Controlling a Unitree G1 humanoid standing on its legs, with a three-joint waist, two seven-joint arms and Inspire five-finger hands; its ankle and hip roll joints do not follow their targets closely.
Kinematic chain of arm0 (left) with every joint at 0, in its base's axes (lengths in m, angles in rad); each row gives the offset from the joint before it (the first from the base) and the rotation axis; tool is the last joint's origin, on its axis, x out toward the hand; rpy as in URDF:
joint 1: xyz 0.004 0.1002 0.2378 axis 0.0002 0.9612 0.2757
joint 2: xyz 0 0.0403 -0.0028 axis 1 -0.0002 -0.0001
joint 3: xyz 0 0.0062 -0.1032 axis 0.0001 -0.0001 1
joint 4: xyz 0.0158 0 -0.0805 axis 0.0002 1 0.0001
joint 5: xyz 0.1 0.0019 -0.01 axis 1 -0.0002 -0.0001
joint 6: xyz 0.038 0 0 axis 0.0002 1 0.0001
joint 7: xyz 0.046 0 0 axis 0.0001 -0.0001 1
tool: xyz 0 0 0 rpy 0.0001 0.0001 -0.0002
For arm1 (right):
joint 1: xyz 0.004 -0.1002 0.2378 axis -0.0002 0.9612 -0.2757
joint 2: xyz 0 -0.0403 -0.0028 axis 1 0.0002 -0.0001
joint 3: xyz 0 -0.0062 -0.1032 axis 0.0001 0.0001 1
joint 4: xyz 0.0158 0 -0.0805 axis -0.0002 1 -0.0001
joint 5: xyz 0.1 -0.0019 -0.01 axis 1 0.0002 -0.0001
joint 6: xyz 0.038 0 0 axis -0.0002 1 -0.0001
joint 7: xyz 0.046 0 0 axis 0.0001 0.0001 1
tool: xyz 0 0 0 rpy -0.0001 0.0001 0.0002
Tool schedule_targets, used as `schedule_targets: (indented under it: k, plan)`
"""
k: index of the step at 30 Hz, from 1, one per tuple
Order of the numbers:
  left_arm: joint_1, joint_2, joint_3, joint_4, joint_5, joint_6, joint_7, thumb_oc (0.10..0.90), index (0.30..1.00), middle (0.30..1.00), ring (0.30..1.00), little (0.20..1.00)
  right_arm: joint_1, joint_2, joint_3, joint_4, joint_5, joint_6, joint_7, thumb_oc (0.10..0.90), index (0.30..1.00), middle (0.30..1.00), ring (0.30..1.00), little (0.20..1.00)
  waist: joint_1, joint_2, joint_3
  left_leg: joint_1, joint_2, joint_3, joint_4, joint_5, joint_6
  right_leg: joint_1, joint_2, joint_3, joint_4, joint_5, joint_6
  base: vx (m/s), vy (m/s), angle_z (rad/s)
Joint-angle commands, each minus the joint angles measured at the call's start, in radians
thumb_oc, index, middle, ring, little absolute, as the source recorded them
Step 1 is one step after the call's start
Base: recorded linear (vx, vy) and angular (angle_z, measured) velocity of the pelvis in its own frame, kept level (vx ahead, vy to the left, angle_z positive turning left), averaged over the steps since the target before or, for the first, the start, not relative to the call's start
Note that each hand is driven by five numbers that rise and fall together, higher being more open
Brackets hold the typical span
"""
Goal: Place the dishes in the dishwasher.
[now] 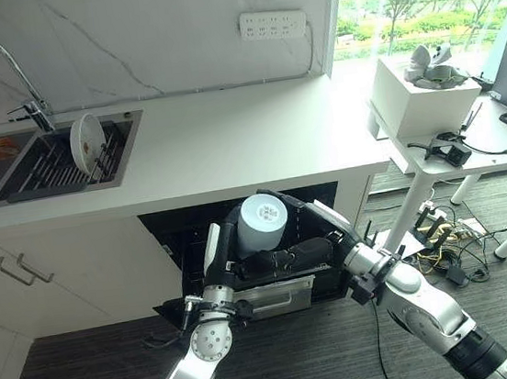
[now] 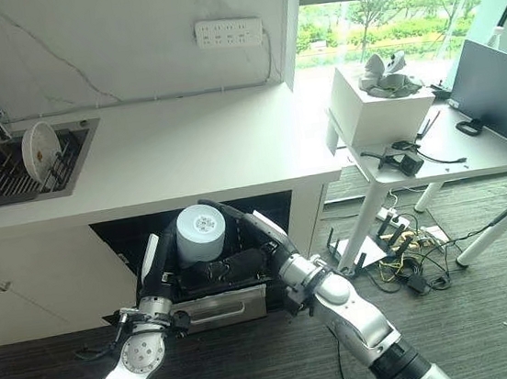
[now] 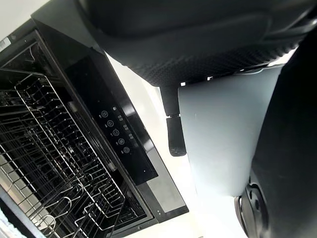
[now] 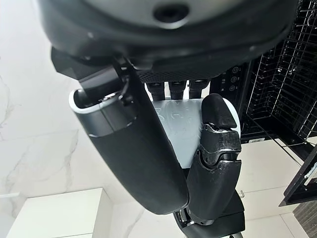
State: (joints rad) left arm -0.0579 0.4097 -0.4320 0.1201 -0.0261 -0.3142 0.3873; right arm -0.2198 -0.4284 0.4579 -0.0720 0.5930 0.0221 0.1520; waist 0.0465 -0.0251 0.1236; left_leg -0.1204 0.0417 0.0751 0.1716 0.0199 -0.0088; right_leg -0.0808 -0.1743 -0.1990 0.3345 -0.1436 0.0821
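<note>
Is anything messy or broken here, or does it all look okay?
Nothing looks broken or spilled. The left robot hand holds the pale grey cylindrical cup bottom-up above the open black dishwasher. One round white plate stands on edge in the dark sink rack.

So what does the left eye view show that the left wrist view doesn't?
Left eye view alone: the sink with a plate standing in its rack, the countertop, a wall power strip, and a side desk by the window. Left wrist view alone: the dishwasher control buttons and the wire rack up close. Both share the pale cup, with the left hand and right hand around it.
</note>
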Motion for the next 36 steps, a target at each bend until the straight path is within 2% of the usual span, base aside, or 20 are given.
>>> schedule_targets:
  k: [1, 4, 8, 13, 16, 23, 29, 31, 32, 33, 34, 36]
  plan:
    - [-0.168, -0.018, -0.048, -0.097, 0.032, -0.16, 0.025, 0.4, 0.3, 0.3, 0.3, 0.3, -0.151, 0.079, 0.005, -0.049, 0.065, -0.058, -0.004, 0.8, 0.9, 0.9, 0.9, 0.9, 0.022, -0.015, -0.008, 0.046, 0.027, -0.029, 0.128, -0.286, -0.027, 0.038, -0.051, 0.033, -0.034, -0.061, 0.091, 0.0, 0.0, 0.0]
    - [-0.17, -0.027, -0.061, -0.085, 0.049, -0.165, 0.062, 0.4, 0.3, 0.3, 0.3, 0.3, -0.151, 0.096, 0.02, -0.033, 0.098, -0.053, -0.012, 0.8, 0.9, 0.9, 0.9, 0.9, 0.025, -0.017, -0.007, 0.046, 0.027, -0.028, 0.128, -0.285, -0.026, 0.037, -0.052, 0.031, -0.034, -0.059, 0.091, 0.0, 0.0, 0.0]
    - [-0.183, -0.042, -0.074, -0.059, 0.085, -0.182, 0.184, 0.4, 0.3, 0.3, 0.3, 0.3, -0.163, 0.125, 0.04, -0.021, 0.103, -0.064, -0.049, 0.8, 0.9, 0.9, 0.9, 0.9, 0.031, -0.02, 0.001, 0.045, 0.024, -0.031, 0.128, -0.285, -0.023, 0.039, -0.054, 0.027, -0.034, -0.057, 0.091, 0.0, 0.0, 0.0]
    - [-0.156, -0.065, -0.087, -0.057, 0.156, -0.223, 0.259, 0.4, 0.3, 0.3, 0.3, 0.3, -0.202, 0.159, 0.071, 0.03, 0.084, -0.117, -0.111, 0.8, 0.9, 0.9, 0.9, 0.9, 0.046, -0.026, 0.014, 0.042, 0.023, -0.036, 0.128, -0.283, -0.025, 0.04, -0.057, 0.021, -0.034, -0.055, 0.094, 0.0, 0.0, 0.0]
    - [-0.189, -0.065, -0.115, -0.042, 0.172, -0.21, 0.312, 0.4, 0.3, 0.3, 0.3, 0.3, -0.213, 0.166, 0.096, 0.033, 0.092, -0.118, -0.137, 0.8, 0.9, 0.9, 0.9, 0.9, 0.045, -0.029, 0.015, 0.04, 0.025, -0.033, 0.128, -0.285, -0.025, 0.038, -0.058, 0.017, -0.034, -0.054, 0.096, 0.0, -0.004, 0.02]
    - [-0.212, -0.088, -0.145, -0.012, 0.188, -0.232, 0.317, 0.4, 0.3, 0.3, 0.3, 0.3, -0.231, 0.173, 0.113, 0.059, 0.092, -0.132, -0.152, 0.8, 0.9, 0.9, 0.9, 0.9, 0.049, -0.037, 0.022, 0.036, 0.028, -0.031, 0.128, -0.286, -0.025, 0.036, -0.057, 0.011, -0.034, -0.051, 0.097, 0.0, -0.004, 0.01]
    - [-0.208, -0.095, -0.161, -0.015, 0.215, -0.224, 0.322, 0.4, 0.3, 0.3, 0.3, 0.3, -0.247, 0.188, 0.122, 0.091, 0.073, -0.138, -0.163, 0.8, 0.9, 0.9, 0.9, 0.9, 0.059, -0.04, 0.025, 0.036, 0.022, -0.043, 0.128, -0.287, -0.023, 0.036, -0.053, 0.014, -0.034, -0.051, 0.095, 0.01, -0.01, 0.03]
    - [-0.208, -0.089, -0.165, -0.025, 0.206, -0.213, 0.31, 0.4, 0.3, 0.3, 0.3, 0.3, -0.256, 0.189, 0.128, 0.096, 0.063, -0.13, -0.132, 0.8, 0.9, 0.9, 0.9, 0.9, 0.061, -0.04, 0.027, 0.035, 0.021, -0.045, 0.128, -0.288, -0.023, 0.035, -0.054, 0.014, -0.034, -0.051, 0.095, 0.0, 0.0, 0.0]
    - [-0.208, -0.087, -0.166, -0.024, 0.205, -0.214, 0.305, 0.4, 0.3, 0.3, 0.3, 0.3, -0.259, 0.188, 0.132, 0.098, 0.057, -0.129, -0.117, 0.74, 0.811, 0.811, 0.811, 0.811, 0.063, -0.04, 0.027, 0.035, 0.02, -0.045, 0.128, -0.287, -0.023, 0.035, -0.054, 0.014, -0.034, -0.051, 0.095, 0.0, 0.0, 0.0]
    - [-0.208, -0.087, -0.166, -0.024, 0.205, -0.214, 0.305, 0.4, 0.3, 0.3, 0.3, 0.3, -0.259, 0.188, 0.131, 0.098, 0.057, -0.13, -0.116, 0.591, 0.587, 0.587, 0.587, 0.587, 0.063, -0.04, 0.027, 0.035, 0.02, -0.045, 0.128, -0.287, -0.023, 0.035, -0.054, 0.014, -0.034, -0.051, 0.095, 0.0, 0.0, 0.0]
    - [-0.209, -0.084, -0.168, -0.022, 0.205, -0.218, 0.295, 0.4, 0.3, 0.3, 0.3, 0.3, -0.264, 0.184, 0.139, 0.095, 0.046, -0.129, -0.105, 0.4, 0.3, 0.3, 0.3, 0.3, 0.065, -0.041, 0.027, 0.034, 0.02, -0.045, 0.128, -0.287, -0.022, 0.034, -0.055, 0.012, -0.034, -0.051, 0.095, 0.0, -0.008, 0.03]
    - [-0.208, -0.081, -0.172, -0.019, 0.202, -0.228, 0.285, 0.4, 0.3, 0.3, 0.3, 0.3, -0.272, 0.18, 0.146, 0.092, 0.043, -0.126, -0.079, 0.4, 0.3, 0.3, 0.3, 0.3, 0.068, -0.042, 0.027, 0.033, 0.019, -0.046, 0.128, -0.288, -0.021, 0.033, -0.056, 0.012, -0.034, -0.05, 0.096, 0.0, -0.013, 0.04]
